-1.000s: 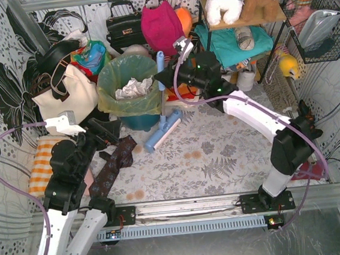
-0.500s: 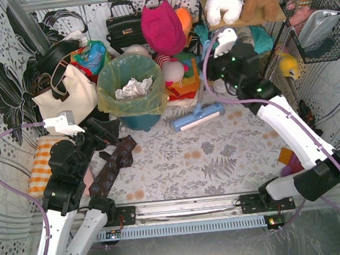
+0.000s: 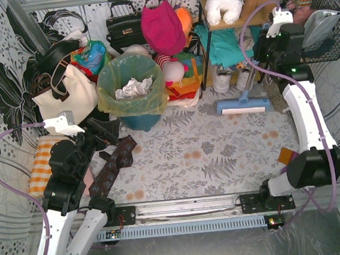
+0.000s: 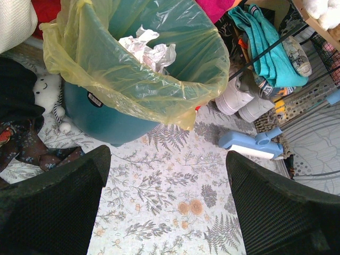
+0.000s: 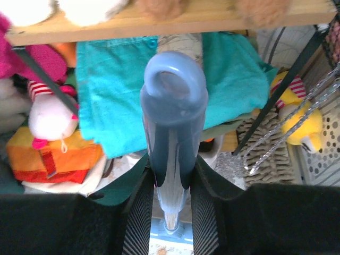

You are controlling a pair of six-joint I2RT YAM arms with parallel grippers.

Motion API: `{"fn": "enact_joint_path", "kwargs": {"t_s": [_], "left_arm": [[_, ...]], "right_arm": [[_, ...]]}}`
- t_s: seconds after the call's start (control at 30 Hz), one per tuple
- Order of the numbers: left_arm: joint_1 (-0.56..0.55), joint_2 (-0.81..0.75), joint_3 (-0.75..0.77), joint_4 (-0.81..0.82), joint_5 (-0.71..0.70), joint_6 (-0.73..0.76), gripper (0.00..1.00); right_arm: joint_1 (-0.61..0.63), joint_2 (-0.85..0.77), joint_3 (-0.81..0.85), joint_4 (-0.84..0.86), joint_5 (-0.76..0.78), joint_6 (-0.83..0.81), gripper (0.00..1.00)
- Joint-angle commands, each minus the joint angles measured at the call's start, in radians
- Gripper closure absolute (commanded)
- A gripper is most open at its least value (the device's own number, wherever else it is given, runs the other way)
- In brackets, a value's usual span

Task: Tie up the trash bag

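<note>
The yellow-green trash bag (image 3: 130,77) lines the teal bucket (image 3: 138,121) at the back left, its rim folded over the bucket's edge and open, with crumpled white paper (image 3: 131,89) inside. In the left wrist view the bag (image 4: 133,79) fills the upper left. My left gripper (image 3: 101,131) is open and empty, in front of and to the left of the bucket; its fingers (image 4: 53,202) frame bare floral cloth. My right gripper (image 5: 171,180) is shut on the handle of a blue mop (image 5: 172,117) at the far right by the shelf, with the mop head (image 3: 243,105) on the cloth.
A cream tote (image 3: 64,95) and a black handbag (image 3: 125,26) stand behind and left of the bucket. Dark patterned cloth (image 3: 113,163) lies in front of it. A shelf with plush toys (image 3: 249,11), white shoes (image 3: 223,80) and a wire basket (image 3: 323,28) crowd the back right.
My right arm has swung the blue mop from beside the bucket to the far right by the shelf. The left arm and the bag have not moved.
</note>
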Motion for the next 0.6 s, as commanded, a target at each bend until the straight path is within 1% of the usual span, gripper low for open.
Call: {"fn": "enact_joint_path", "kwargs": {"t_s": [0.0,0.13,0.3,0.47,0.57], "left_arm": [[-0.004,-0.004,0.012,0.004,-0.024,-0.016,0.02],[-0.003,-0.004,0.013,-0.006,-0.025,-0.018,0.02],[-0.004,-0.007,0.016,-0.012,-0.032,-0.016,0.02],[-0.004,-0.010,0.016,-0.014,-0.034,-0.024,0.02],[-0.004,-0.006,0.011,0.004,-0.037,-0.036,0.02]], "right_arm": [[-0.068,0.070,0.112,0.051,-0.109,-0.028,1.00],[-0.118,0.130,0.158,0.052,-0.174,-0.037,1.00],[-0.151,0.181,0.194,0.055,-0.193,-0.046,1.00],[-0.165,0.218,0.198,0.105,-0.219,-0.049,1.00],[-0.168,0.246,0.220,0.114,-0.233,-0.050,0.97]]}}
